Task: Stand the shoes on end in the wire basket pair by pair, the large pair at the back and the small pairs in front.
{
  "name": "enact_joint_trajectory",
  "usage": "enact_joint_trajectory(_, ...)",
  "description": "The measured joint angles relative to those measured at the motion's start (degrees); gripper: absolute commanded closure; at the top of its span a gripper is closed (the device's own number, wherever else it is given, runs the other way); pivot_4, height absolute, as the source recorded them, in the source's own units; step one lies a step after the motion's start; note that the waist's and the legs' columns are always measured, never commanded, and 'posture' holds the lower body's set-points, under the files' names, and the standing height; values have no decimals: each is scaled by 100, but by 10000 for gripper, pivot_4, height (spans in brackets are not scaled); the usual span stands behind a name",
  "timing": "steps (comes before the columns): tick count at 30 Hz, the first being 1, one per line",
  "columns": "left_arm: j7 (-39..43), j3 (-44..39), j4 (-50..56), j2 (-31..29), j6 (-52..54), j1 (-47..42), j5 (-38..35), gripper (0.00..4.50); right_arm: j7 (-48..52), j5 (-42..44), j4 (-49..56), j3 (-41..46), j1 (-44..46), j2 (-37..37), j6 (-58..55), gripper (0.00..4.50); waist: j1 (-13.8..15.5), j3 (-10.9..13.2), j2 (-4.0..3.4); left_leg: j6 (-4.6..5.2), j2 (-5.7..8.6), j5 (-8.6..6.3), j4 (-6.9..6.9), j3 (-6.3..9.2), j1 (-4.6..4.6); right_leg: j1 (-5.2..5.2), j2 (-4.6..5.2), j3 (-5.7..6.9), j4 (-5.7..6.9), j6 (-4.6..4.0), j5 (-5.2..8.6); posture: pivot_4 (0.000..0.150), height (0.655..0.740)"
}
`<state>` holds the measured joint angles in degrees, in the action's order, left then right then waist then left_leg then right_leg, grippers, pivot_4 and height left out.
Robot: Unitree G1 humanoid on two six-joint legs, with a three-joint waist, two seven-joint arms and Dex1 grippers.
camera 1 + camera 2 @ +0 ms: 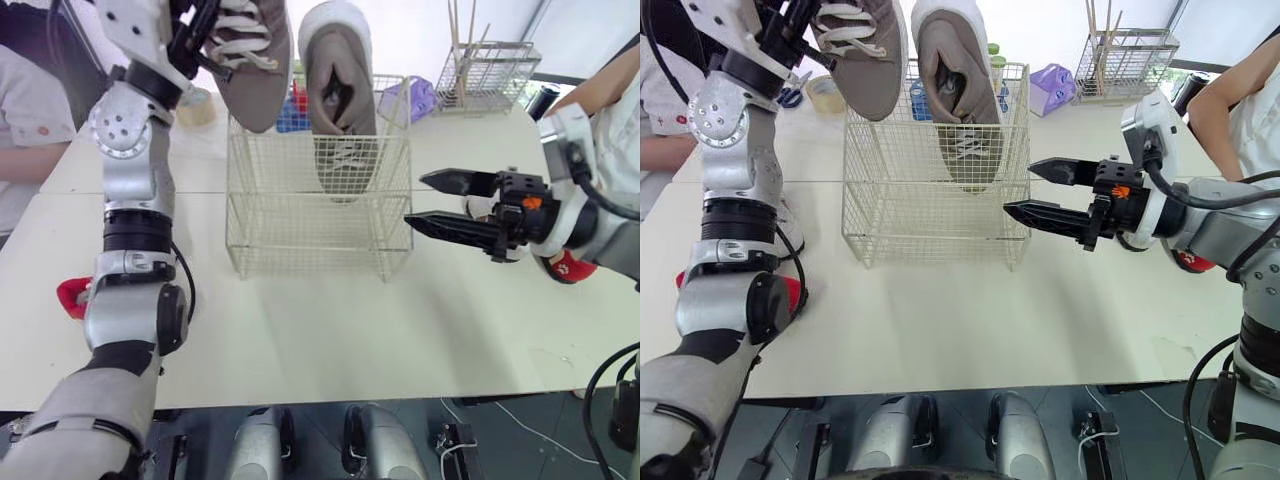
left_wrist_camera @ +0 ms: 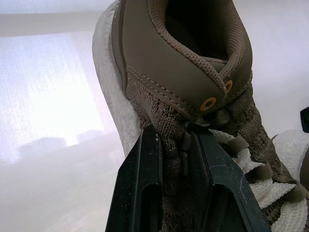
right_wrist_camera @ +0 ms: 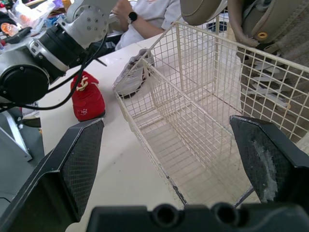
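R tool (image 1: 415, 200) spread beside basket (image 1: 300, 235) edge; L tool (image 1: 200, 38) pinching tan shoe (image 1: 255, 85) above rim.

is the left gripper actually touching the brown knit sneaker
Touching. The left wrist view shows the left gripper clamped on the brown knit sneaker at its upper, with no gap.

Cream wire basket (image 1: 300, 230): taupe shoe (image 1: 338, 90) inside, toe down; mate (image 1: 250, 60) aloft above left rim.
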<state>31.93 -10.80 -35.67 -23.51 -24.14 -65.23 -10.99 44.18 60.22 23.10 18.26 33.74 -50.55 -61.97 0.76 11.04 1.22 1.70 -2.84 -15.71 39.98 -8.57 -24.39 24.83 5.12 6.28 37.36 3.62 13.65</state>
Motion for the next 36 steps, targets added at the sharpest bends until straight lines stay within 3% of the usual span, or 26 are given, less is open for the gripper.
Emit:
enact_joint_trajectory(7,-265,13,191,157,-171,314,47,42429,-67,78,-25,1,-13,9,109,0,1,-42,-32,11,1,-7,1,6,24,-29,3,2,-6,0,0,1500,7400)
enact_joint_trajectory(15,-518,117,-401,233,-531,-22,376,42429,-69,66,-167,-199,63,69,325,0,-1,-47,-34,23,3,-14,1,7,24,-30,3,5,-8,0,0,1500,7400)
enact_joint_trajectory(24,-417,116,-1049,492,-778,-416,418,42429,-113,63,-203,-227,62,182,515,0,9,-47,-34,28,4,-16,2,13,16,-30,4,11,-15,0,0,1500,7400)
enact_joint_trajectory(36,-146,452,-1263,843,-630,-275,470,42429,-230,77,-193,-226,57,323,619,0,-7,-40,-26,25,10,-15,2,20,-17,-9,9,21,-32,12,-6,1500,7400)
